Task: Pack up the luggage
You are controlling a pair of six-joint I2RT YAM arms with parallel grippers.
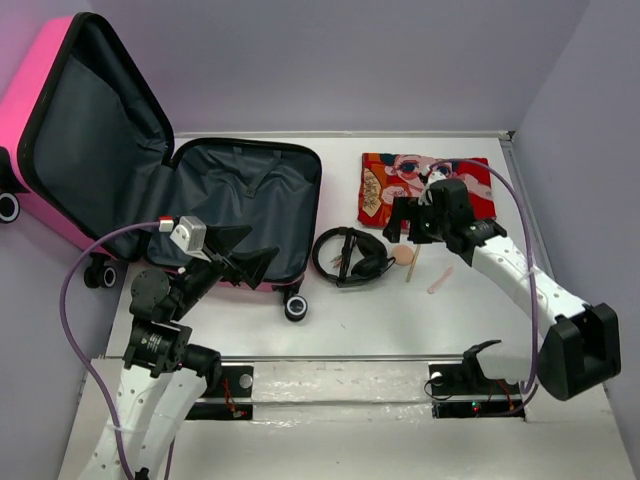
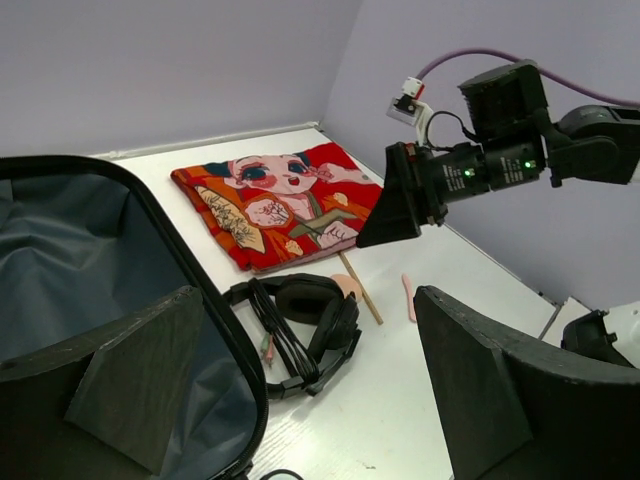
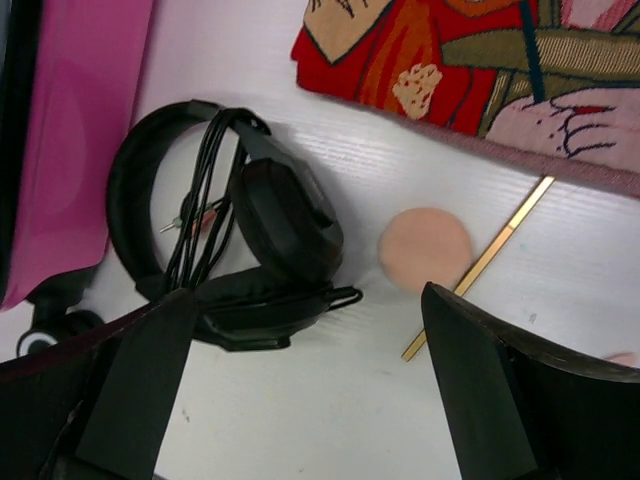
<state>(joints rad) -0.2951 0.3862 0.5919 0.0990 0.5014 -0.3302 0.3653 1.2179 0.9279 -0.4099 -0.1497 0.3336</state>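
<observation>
The luggage, a bright pink hard-shell suitcase (image 1: 40, 110), lies open at the left. Its lid leans up at the left and its grey-lined base (image 1: 245, 195) is flat on the table. My left gripper (image 1: 250, 252) hangs open over the base's near right edge, with nothing between its fingers (image 2: 135, 375). My right gripper (image 1: 410, 225) hovers open and empty above the table just right of black headphones (image 1: 350, 257), at the near edge of a red printed cloth (image 1: 425, 180). In the right wrist view the headphones (image 3: 270, 220) and a round peach puff (image 3: 425, 248) lie below the open fingers (image 3: 480, 390).
A thin gold stick (image 1: 410, 265) and a small pink piece (image 1: 440, 280) lie right of the headphones. A caster wheel (image 1: 296, 307) stands at the suitcase's near corner. Purple walls close in the table at the back and right.
</observation>
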